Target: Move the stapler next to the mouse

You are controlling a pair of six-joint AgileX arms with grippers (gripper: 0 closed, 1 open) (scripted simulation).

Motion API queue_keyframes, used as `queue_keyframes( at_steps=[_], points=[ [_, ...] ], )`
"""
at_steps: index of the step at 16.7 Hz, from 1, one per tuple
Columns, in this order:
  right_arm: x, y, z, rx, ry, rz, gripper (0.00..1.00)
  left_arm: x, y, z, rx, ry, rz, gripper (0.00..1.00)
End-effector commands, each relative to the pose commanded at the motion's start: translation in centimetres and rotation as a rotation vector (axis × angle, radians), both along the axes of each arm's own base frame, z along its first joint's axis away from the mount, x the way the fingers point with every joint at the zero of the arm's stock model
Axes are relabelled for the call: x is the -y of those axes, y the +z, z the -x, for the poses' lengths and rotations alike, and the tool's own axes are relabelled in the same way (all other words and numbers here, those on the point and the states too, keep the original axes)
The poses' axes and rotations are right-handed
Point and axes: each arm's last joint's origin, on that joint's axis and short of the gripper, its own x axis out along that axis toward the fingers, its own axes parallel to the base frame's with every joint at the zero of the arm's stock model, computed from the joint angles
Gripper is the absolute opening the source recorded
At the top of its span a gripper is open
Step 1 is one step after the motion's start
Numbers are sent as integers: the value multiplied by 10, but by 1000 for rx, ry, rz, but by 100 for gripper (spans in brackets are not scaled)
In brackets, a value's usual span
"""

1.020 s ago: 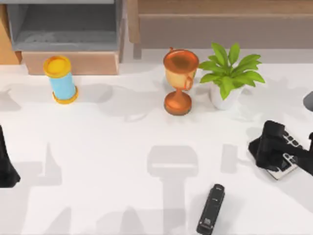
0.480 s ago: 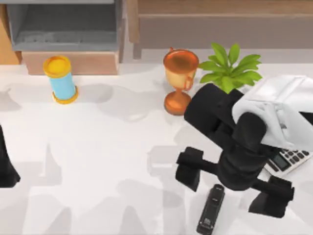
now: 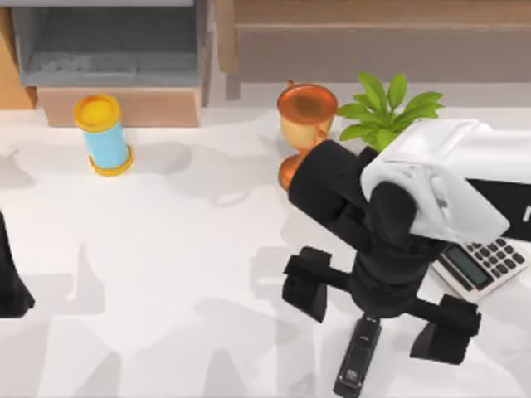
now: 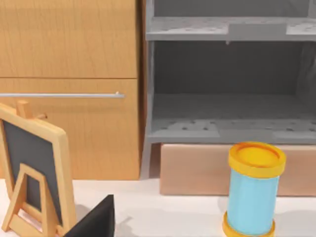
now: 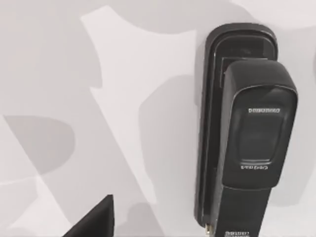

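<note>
The stapler (image 3: 358, 358) is a slim black bar lying flat near the table's front edge, right of the middle. My right gripper (image 3: 375, 308) hovers just above its far end, open, with one finger (image 3: 305, 286) to the left and the other (image 3: 445, 330) to the right. Nothing sits between the fingers. From the right wrist the stapler (image 5: 247, 133) appears close below, seen from above with its small lettering readable. The mouse is out of view. My left arm (image 3: 8, 282) is parked at the table's left edge.
A grey calculator (image 3: 483, 265) lies right of the right arm. A copper trophy (image 3: 305, 108) and a potted plant (image 3: 390, 112) stand behind it. A blue canister with a yellow lid (image 3: 104, 133) stands at the back left, with a small chalkboard easel (image 4: 34, 173) near it.
My right arm swung in from the calculator at the right to above the stapler, then shifted a little left. The stapler has not moved and the left arm stayed put.
</note>
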Motion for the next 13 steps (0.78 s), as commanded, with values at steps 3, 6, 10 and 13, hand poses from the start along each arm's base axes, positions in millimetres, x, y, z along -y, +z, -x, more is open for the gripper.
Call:
queue_keyframes(
  at_steps=[3,6,10,13],
  points=[
    [-1,-12,0,-3,4,5,100,0,0,0,0,0,0,100],
    [-2,-37,0,5,4,-4,100,0,0,0,0,0,0,100],
    [-2,-50,1,-1,4,3,100,0,0,0,0,0,0,100],
    [-2,-50,1,-1,4,3,92,0,0,0,0,0,0,100]
  ],
)
